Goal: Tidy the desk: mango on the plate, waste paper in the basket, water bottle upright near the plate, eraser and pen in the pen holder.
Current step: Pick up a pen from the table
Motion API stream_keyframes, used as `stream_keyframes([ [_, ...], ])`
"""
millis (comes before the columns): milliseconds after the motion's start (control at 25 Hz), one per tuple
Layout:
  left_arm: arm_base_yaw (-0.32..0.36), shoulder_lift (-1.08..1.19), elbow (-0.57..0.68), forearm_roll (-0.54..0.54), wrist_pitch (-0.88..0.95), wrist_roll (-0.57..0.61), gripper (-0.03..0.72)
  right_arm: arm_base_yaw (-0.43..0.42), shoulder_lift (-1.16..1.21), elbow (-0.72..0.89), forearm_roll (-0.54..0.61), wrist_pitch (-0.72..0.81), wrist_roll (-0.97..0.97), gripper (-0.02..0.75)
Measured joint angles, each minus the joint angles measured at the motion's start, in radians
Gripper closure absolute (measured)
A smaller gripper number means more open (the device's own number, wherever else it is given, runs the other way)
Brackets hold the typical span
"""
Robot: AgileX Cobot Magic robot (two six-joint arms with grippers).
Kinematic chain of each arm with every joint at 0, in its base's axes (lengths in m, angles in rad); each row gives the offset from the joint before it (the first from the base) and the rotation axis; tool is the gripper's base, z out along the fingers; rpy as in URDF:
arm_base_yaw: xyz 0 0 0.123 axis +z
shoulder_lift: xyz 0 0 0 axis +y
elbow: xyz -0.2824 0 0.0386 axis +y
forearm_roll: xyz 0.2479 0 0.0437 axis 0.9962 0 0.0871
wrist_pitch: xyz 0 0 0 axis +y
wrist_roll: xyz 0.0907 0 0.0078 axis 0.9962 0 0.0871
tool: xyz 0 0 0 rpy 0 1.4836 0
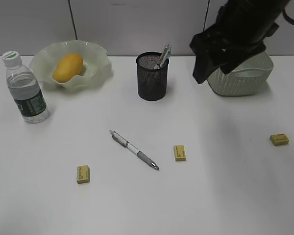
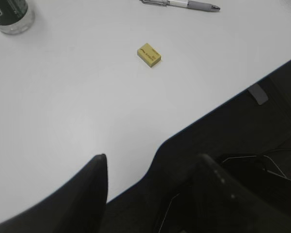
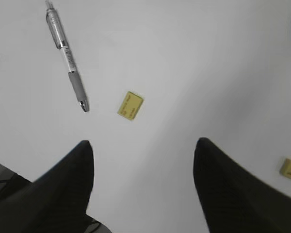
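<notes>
Mango (image 1: 67, 67) lies on the plate (image 1: 100, 73); pen (image 1: 134, 149) and three erasers, probably, on the desk (image 1: 210, 196); right gripper (image 3: 143, 145) and left gripper (image 2: 153, 167) both spread, empty.

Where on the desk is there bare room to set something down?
The front strip of the desk is bare, below the pen and the erasers. Another bare patch lies between the pen holder and the basket. The back left is crowded: water bottle, plate, mango.
</notes>
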Motion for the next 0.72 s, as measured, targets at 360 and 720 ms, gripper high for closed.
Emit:
stream_keyframes([
  [360,0.000,0.000,0.000,0.000,0.000,0.000,0.253,0.192,0.167,-0.188,0.008,0.055,-0.003,0.226],
  [720,0.000,0.000,0.000,0.000,-0.001,0.000,0.253,0.328,0.308,-0.237,-0.041,0.062,-0.003,0.226],
])
